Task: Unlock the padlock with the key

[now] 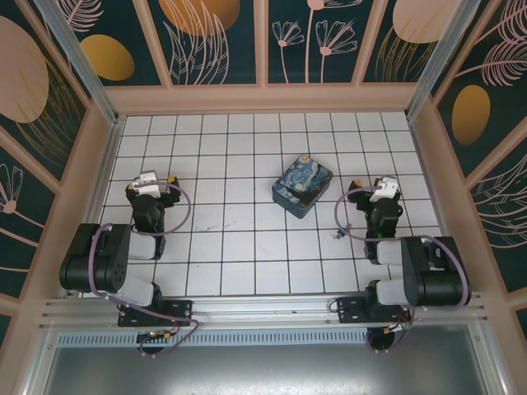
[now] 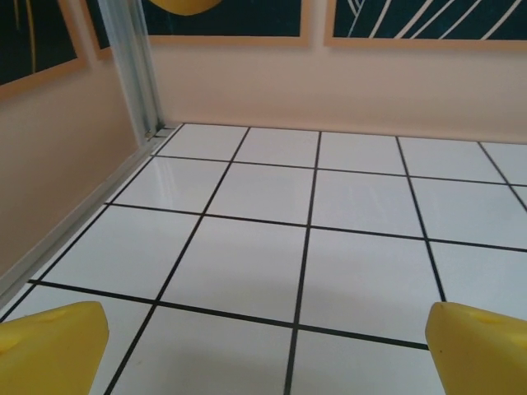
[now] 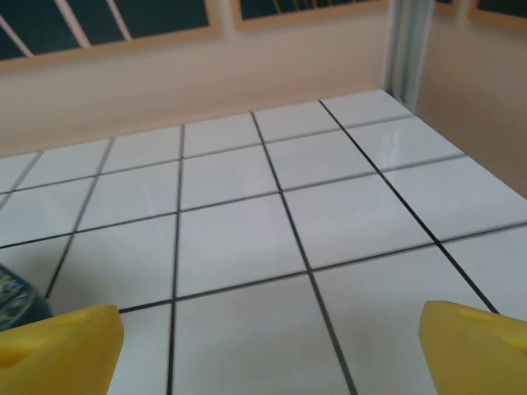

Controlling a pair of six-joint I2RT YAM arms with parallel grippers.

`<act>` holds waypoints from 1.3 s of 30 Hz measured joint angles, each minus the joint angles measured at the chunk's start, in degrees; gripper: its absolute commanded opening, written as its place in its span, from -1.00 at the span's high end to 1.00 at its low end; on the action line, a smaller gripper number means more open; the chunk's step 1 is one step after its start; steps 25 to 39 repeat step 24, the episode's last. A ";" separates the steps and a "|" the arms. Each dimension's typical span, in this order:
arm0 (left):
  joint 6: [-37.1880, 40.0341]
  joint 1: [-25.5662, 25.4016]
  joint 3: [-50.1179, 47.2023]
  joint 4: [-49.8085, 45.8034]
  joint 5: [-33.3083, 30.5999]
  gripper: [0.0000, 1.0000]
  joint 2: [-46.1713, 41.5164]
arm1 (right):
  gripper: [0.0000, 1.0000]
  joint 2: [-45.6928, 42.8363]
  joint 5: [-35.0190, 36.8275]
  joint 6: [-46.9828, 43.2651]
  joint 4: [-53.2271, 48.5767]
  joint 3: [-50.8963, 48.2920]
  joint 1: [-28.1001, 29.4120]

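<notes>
A tiny bluish-silver padlock (image 1: 338, 235) lies on the white tiled floor, just left of the right arm and inside the loop of its purple cable. The key is too small to tell apart from it. My right gripper (image 1: 377, 183) hovers about one tile beyond and to the right of the padlock. In the right wrist view this gripper (image 3: 268, 350) is open, with bare tiles between its yellow fingertips (image 3: 58, 350). My left gripper (image 1: 156, 176) stands far off at the left. It too is open (image 2: 268, 350) over bare floor, showing its yellow fingertips (image 2: 49, 346).
A blue-and-yellow Starry Night box (image 1: 302, 187) sits on the floor mid-right, left of the right gripper; its edge shows in the right wrist view (image 3: 12, 298). Peach walls (image 1: 263, 99) enclose the tiled floor (image 1: 230, 164) on three sides.
</notes>
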 measured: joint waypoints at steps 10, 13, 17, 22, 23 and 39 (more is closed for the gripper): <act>-0.61 0.81 0.00 1.20 3.17 -0.98 0.09 | -0.97 8.46 -7.32 -0.55 3.21 4.50 -3.89; -0.63 0.81 0.00 1.20 3.61 -0.98 0.13 | -0.98 8.46 -7.26 -0.57 2.95 4.50 -3.10; -0.63 0.81 0.00 1.18 3.74 -0.97 0.15 | -0.98 8.44 -7.26 -0.57 2.75 4.50 -3.04; -0.66 0.81 0.00 1.20 3.74 -0.98 0.24 | -0.97 8.44 -7.28 -0.57 2.73 4.50 -3.04; -0.68 0.81 0.00 1.18 3.74 -0.98 0.24 | -0.97 8.44 -7.28 -0.57 2.71 4.50 -3.04; -0.72 0.81 0.00 1.18 3.74 -0.98 0.24 | -0.98 8.44 -7.28 -0.55 2.71 4.50 -3.04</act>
